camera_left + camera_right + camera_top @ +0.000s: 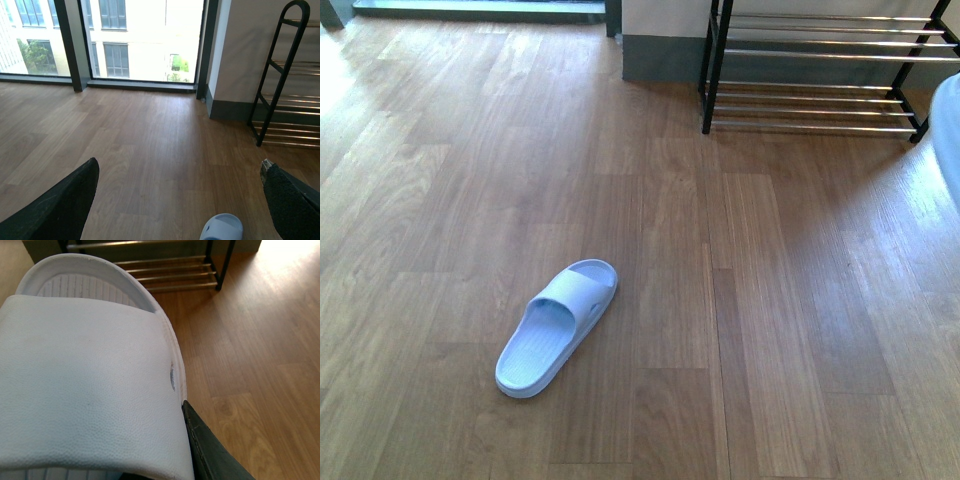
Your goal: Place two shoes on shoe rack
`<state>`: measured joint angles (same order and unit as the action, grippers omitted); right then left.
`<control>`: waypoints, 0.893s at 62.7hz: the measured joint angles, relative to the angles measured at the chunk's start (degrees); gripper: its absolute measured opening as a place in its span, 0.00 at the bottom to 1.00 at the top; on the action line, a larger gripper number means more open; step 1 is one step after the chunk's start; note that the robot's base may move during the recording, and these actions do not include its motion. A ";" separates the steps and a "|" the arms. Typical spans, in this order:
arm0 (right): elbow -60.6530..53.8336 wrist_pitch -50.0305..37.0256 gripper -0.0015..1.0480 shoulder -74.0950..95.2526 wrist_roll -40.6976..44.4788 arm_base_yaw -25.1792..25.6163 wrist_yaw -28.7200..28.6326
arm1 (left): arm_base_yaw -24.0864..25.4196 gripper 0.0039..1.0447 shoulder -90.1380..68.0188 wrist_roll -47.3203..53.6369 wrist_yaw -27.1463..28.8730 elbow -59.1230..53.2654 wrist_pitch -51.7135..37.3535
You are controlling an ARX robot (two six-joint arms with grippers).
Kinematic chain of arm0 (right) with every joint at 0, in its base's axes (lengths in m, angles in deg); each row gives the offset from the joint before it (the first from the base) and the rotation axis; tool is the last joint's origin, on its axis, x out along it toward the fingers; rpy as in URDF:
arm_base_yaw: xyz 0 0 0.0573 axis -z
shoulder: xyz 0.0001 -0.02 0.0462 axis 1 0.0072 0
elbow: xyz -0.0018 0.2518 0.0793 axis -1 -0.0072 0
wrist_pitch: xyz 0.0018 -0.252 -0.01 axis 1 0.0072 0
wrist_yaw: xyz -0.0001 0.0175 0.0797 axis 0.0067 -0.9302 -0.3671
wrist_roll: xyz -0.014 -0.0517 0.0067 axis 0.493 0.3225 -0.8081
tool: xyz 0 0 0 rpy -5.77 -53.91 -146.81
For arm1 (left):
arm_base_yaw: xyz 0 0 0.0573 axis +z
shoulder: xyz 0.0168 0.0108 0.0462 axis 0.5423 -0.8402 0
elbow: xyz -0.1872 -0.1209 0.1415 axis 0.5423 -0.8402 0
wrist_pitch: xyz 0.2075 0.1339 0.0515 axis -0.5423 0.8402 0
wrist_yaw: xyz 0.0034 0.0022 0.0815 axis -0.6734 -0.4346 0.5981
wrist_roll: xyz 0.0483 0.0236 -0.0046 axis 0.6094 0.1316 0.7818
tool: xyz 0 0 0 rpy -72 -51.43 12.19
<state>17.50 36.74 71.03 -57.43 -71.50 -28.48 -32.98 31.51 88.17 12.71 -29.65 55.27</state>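
No grey sneakers show; the shoes here are two pale white slide sandals. One sandal (558,325) lies on the wood floor, toe toward the rack; its toe also shows in the left wrist view (222,229). My left gripper (177,200) is open and empty above the floor, just behind that toe. My right gripper (95,410) is shut on the other white slide sandal (85,380), with one dark finger (205,445) against its side; it shows as a pale blur at the front view's right edge (950,130). The black shoe rack (820,70) with chrome rods stands at the far right.
The rack also shows in the left wrist view (285,100) and, ahead of the held sandal, in the right wrist view (170,275). A grey skirting and wall (660,55) run behind it. Large windows (135,40) reach the floor at the far left.
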 joint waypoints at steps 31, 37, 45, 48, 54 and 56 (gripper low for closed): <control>-3.63 6.21 0.02 -14.93 -0.42 2.73 -2.54 | 0.00 0.91 0.00 0.00 0.00 0.00 0.00; -3.63 6.21 0.02 -14.93 -0.42 2.73 -2.54 | 0.00 0.91 0.00 0.00 0.00 0.00 0.00; -3.63 6.21 0.02 -14.93 -0.42 2.73 -2.54 | 0.00 0.91 0.00 -0.02 0.00 0.00 0.00; -3.63 6.21 0.02 -14.93 -0.42 2.73 -2.54 | 0.00 0.91 0.00 0.00 0.00 0.00 0.00; -3.65 6.21 0.02 -14.93 -0.42 2.73 -2.54 | 0.00 0.91 0.00 0.00 0.00 0.00 0.00; -3.65 6.21 0.02 -14.93 -0.42 2.73 -2.51 | 0.00 0.91 0.00 -0.02 0.00 0.00 0.00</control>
<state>13.85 42.95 56.10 -57.85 -68.77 -30.99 -32.98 31.51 88.15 12.71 -29.65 55.27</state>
